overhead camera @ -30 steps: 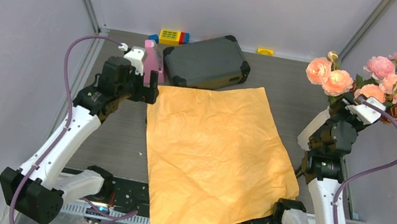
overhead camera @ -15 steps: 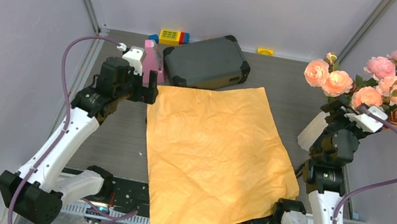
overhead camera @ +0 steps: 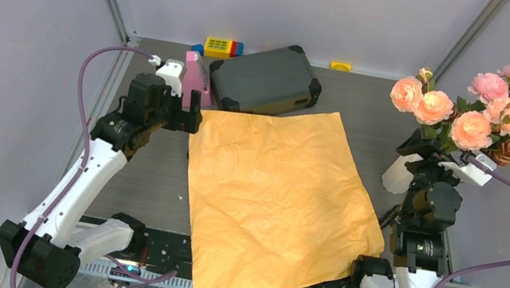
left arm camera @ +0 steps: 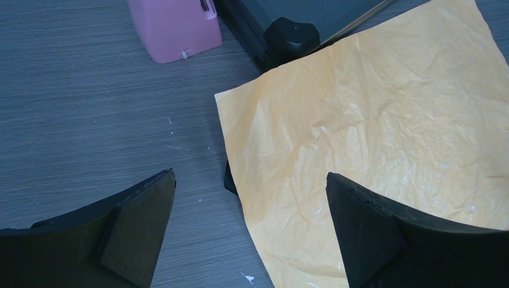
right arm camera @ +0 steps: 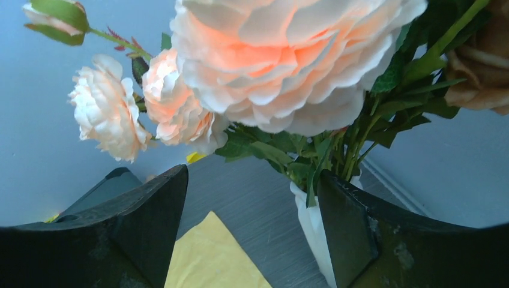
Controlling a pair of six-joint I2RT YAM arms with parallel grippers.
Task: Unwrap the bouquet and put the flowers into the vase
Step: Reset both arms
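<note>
Flowers (overhead camera: 480,104) in the vase (overhead camera: 395,177) at the table's right edge, paper (overhead camera: 274,195) spread flat mid-table.
The left gripper (overhead camera: 192,112) hovers high over the paper's far-left corner with its jaws wide apart and nothing between them; in its wrist view the gripper (left arm camera: 249,180) frames that corner and bare table. Just behind it stands a pink block (overhead camera: 194,78), then a black case (overhead camera: 267,79) touching the paper's far edge. The 1 orange sheet lies crinkled, its near end over the table's front. The right gripper (overhead camera: 424,154) sits beside the white vase, jaws apart, gripping nothing; its wrist view shows the gripper (right arm camera: 252,177) below the blooms (right arm camera: 288,66), stems running down into the vase (right arm camera: 312,222).
</note>
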